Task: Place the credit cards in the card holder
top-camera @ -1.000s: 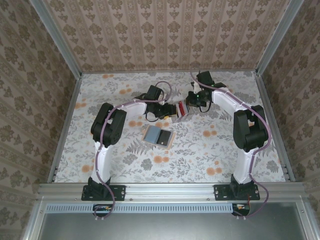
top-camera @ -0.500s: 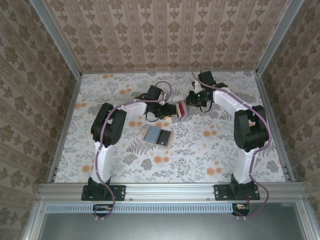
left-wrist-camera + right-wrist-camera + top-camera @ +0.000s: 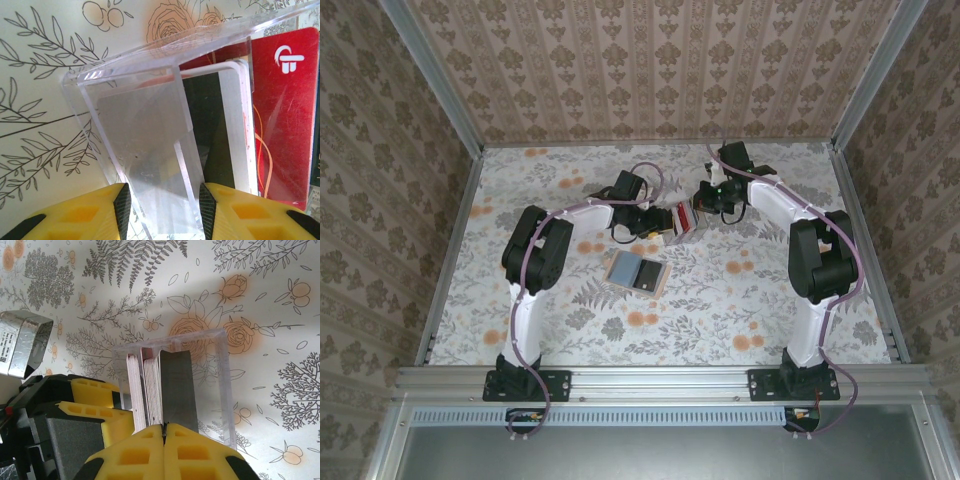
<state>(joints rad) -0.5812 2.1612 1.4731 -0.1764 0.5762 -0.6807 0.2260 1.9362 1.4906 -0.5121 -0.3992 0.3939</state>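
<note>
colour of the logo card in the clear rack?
The card in the clear rack is red with a white logo; clearest in the left wrist view.

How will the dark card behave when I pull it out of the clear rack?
Probably stiff: the dark card stands straight in the clear rack. Likely slippery: its face looks smooth and the right hand pinches only its edge. The rack might drag along, though the left hand grips it.

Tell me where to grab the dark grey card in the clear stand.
Pinch the dark grey card by its free edge, coming from the open side of the clear stand, where the right gripper is. It stands on edge, last in the bunch, with clear walls behind and beside it.
</note>
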